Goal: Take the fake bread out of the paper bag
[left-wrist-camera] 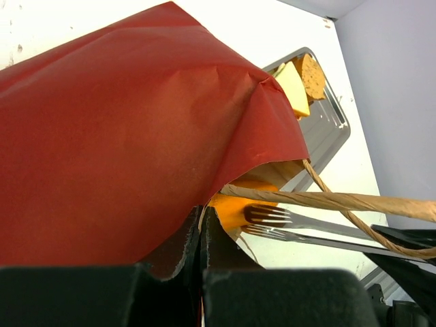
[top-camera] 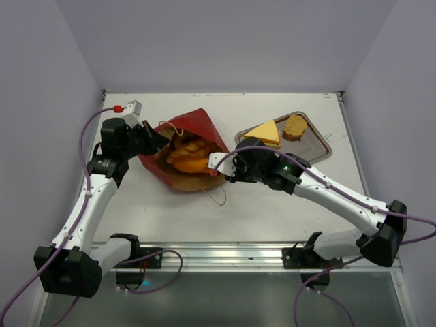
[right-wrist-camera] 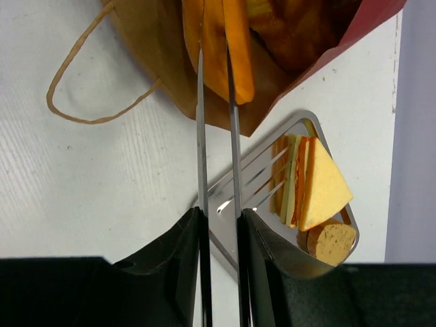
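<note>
The red paper bag (top-camera: pixel 197 121) lies open on its side at centre left, with orange-golden rolls (top-camera: pixel 185 157) and a braided loaf inside. My left gripper (top-camera: pixel 158 139) is shut on the bag's edge (left-wrist-camera: pixel 203 231) and holds the mouth up. My right gripper (top-camera: pixel 228 167) is shut on metal tongs (right-wrist-camera: pixel 201 136). The tong tips reach into the bag and sit on either side of an orange roll (right-wrist-camera: pixel 225 48), also seen in the left wrist view (left-wrist-camera: pixel 235 208). A yellow-topped sandwich (top-camera: pixel 266 133) and a brown round slice (top-camera: pixel 295 127) lie on the steel tray (top-camera: pixel 319 148).
The tray stands right of the bag, near the back right. A string handle (top-camera: pixel 218 196) loops on the table in front of the bag's mouth. Walls close in the table at the back and both sides.
</note>
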